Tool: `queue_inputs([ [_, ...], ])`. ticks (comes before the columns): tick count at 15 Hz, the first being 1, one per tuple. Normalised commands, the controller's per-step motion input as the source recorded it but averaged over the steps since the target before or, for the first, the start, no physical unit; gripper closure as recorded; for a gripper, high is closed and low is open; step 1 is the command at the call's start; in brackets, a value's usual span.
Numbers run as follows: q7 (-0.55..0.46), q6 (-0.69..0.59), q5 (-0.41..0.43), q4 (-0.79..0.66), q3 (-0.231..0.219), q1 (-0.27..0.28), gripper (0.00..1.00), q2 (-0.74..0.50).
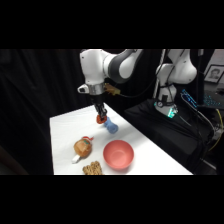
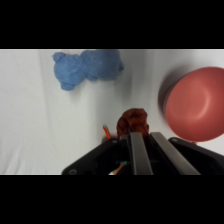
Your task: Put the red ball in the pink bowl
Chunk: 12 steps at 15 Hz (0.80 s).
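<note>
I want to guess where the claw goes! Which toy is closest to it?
The red ball, right at the gripper. The blue toy lies just beside; the brown toy sits farther off.

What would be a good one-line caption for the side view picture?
The robot's hand holds the red ball above the table, beside a blue toy, with the pink bowl nearby.

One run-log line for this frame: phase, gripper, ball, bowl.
phase: carry | gripper: shut on red ball, above table | pink bowl: empty, upright | ball not yet over bowl | nearby: blue toy
</note>
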Motion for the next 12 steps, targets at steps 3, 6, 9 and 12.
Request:
queue_inputs([
  [3,0.33,-0.13,-0.095,-0.04,0.052,0.123,0.95,-0.15],
  [6,0.31,-0.11,-0.104,-0.01,0.068,0.130,0.95,-0.10],
  [9,0.28,-0.09,-0.102,0.03,0.076,0.129,0.95,-0.06],
  [12,0.27,-0.08,-0.103,0.05,0.072,0.120,0.95,-0.03],
])
